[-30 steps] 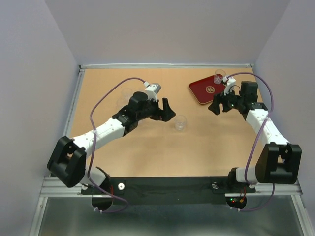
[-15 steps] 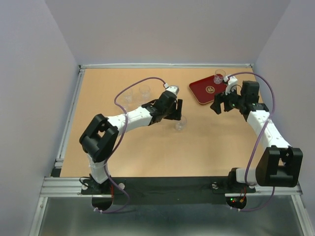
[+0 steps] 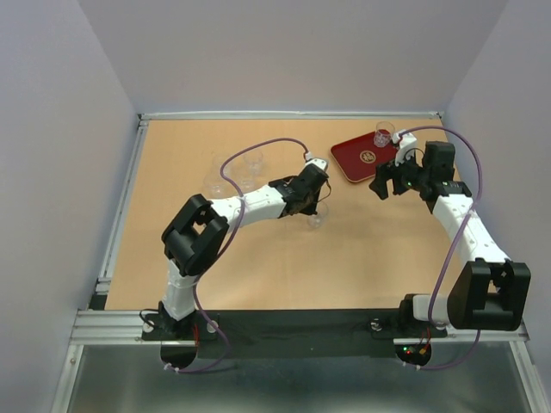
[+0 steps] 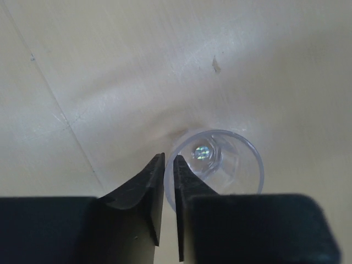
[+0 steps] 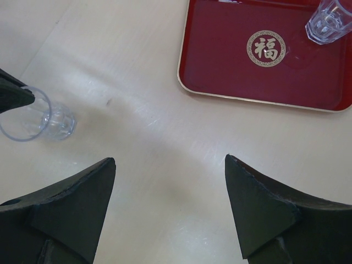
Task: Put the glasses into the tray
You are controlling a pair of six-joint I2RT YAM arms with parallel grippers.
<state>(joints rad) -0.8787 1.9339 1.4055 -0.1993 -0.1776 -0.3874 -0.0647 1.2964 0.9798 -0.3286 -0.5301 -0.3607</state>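
Your left gripper point(image 4: 168, 159) is pinched almost closed on the wall of the middle glass point(image 4: 217, 165), one finger outside the rim and one just inside. That glass stands upright on the table point(image 3: 258, 258), near its centre in the overhead view.

The tray point(image 3: 349, 159) lies at about 1 o'clock from the middle glass, well apart, with only bare tabletop between them. One tray glass point(image 3: 383, 133) stands upright in the far corner, at 1 o'clock from the pale emblem point(image 5: 267, 48); the rest of the red floor is bare.

Your right gripper point(image 5: 169, 160) is spread wide and holds nothing. It hangs over the table just off the tray's 5 o'clock edge and is the closest thing to the tray's near side.

The spare glasses point(image 3: 252, 159) stand at about 10 o'clock from the middle glass, beyond the left arm point(image 3: 250, 205). They are faint against the wood, so you cannot count them surely.
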